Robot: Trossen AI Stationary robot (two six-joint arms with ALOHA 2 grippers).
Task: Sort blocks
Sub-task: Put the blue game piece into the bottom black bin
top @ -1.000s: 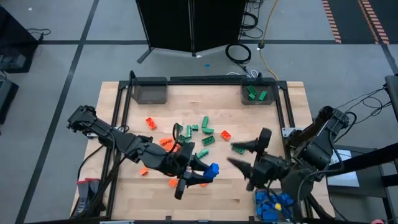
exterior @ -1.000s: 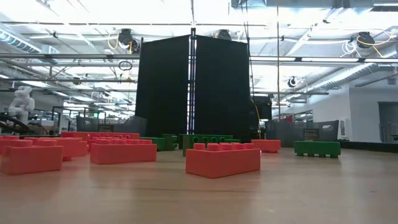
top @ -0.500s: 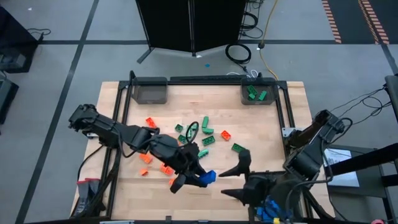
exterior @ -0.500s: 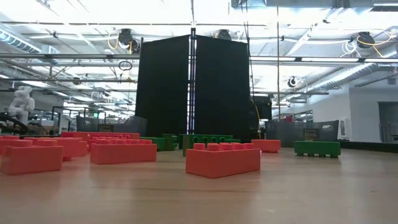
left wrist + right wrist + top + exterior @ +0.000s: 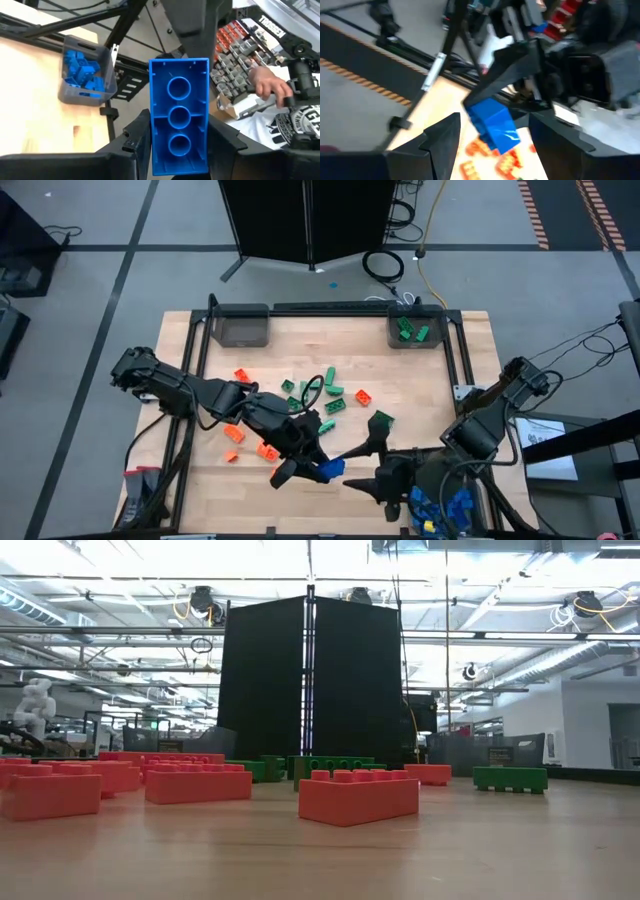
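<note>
My left gripper (image 5: 314, 464) is shut on an oblong blue brick (image 5: 331, 469) above the table's near middle. The left wrist view shows the brick's hollow underside (image 5: 178, 116). My right gripper (image 5: 356, 471) stands open just to the right of it, pointing at it. In the right wrist view the blue brick (image 5: 493, 124) shows ahead between my two spread fingers, with a gap on each side. Loose orange bricks (image 5: 238, 377) and green bricks (image 5: 334, 392) lie flat on the table's middle. The low view shows only these, such as an orange brick (image 5: 358, 797). My left gripper pinches the blue brick's two long sides (image 5: 151, 145) between its two fingers, at the end nearer the wrist. The fingers come nearly level from the table's left and lie along the brick. The brick sticks out ahead of them, lifted clear of the table.
A grey bin (image 5: 442, 510) with several blue bricks stands on the table's near right corner. A bin (image 5: 412, 331) with green bricks is at the far right. Another grey bin (image 5: 240, 328) is at the far left. A person's hand (image 5: 269, 87) shows beyond the table's right side.
My right gripper has swung toward the table's left and near edge and sunk, turning until its open fingers point at the blue brick. My left gripper has turned at the wrist and carried the brick a little toward the near edge, keeping it clear of the table.
</note>
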